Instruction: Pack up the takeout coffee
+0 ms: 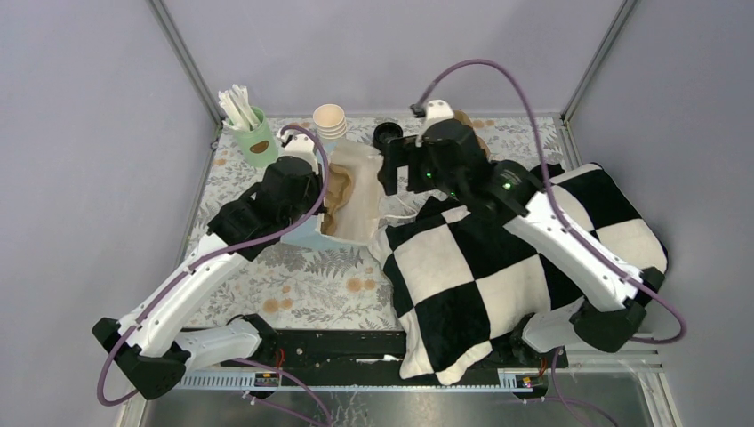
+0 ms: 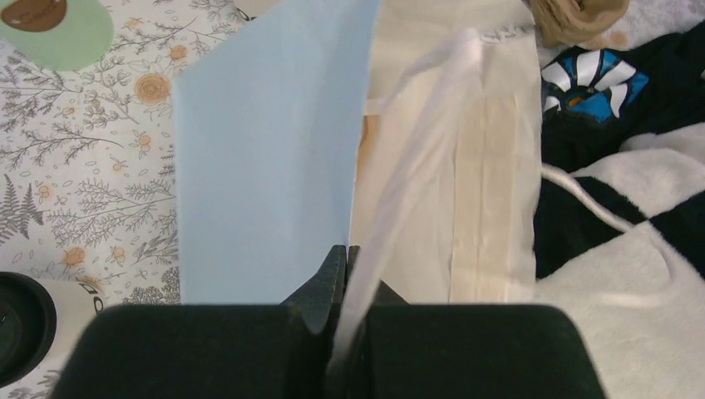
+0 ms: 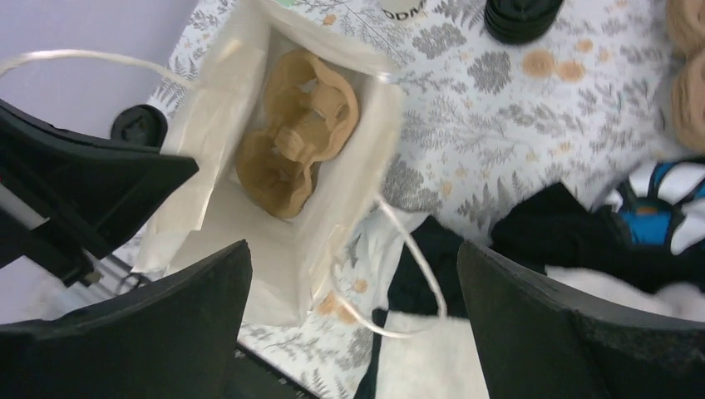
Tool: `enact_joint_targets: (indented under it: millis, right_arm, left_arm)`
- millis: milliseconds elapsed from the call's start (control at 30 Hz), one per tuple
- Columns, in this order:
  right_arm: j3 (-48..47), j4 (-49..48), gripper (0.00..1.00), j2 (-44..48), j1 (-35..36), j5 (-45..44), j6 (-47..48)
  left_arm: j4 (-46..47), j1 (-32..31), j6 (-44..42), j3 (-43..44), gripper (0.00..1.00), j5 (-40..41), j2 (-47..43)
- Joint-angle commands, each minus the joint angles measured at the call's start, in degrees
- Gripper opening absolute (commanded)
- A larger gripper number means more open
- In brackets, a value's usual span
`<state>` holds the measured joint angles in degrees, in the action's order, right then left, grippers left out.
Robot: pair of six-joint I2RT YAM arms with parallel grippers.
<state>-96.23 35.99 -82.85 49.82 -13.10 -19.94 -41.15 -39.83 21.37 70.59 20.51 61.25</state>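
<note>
Floral tablecloth (image 1: 293, 285); takeout coffee (image 2: 25, 320) lidded; cup stack (image 3: 403, 7) reads "ODM".

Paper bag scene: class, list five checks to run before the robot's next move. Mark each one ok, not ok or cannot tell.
1. Mouth of the paper bag stands open: ok.
2. Jaws of the left gripper shut on the bag's wall and cord handle: ok.
3. Jaws of the right gripper open and empty above the bag: ok.
4. The brown carrier lies inside the bag: ok.
5. The black lid beside the bag sits on the takeout coffee: cannot tell, no cup shows under it.
</note>
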Motion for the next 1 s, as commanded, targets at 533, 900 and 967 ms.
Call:
enact_joint_targets:
  millis: [533,900,967]
  right_arm:
    - [8.0,-0.9,1.0,4.8,-10.6,19.9,-21.2]
    - [2.4,7.0,1.0,1.0,-6.6,12.4,-20.3]
    - [2.9,6.9,1.0,1.3,-6.5,11.8,-20.0]
  left_arm:
    - [-1.5,0.0,7.8,6.0,0.0,3.3,1.2]
    - [-2.3,0.1,11.9,5.2,0.0,5.2,0.8]
    - [-2.4,0.2,12.3,5.5,0.0,5.5,0.8]
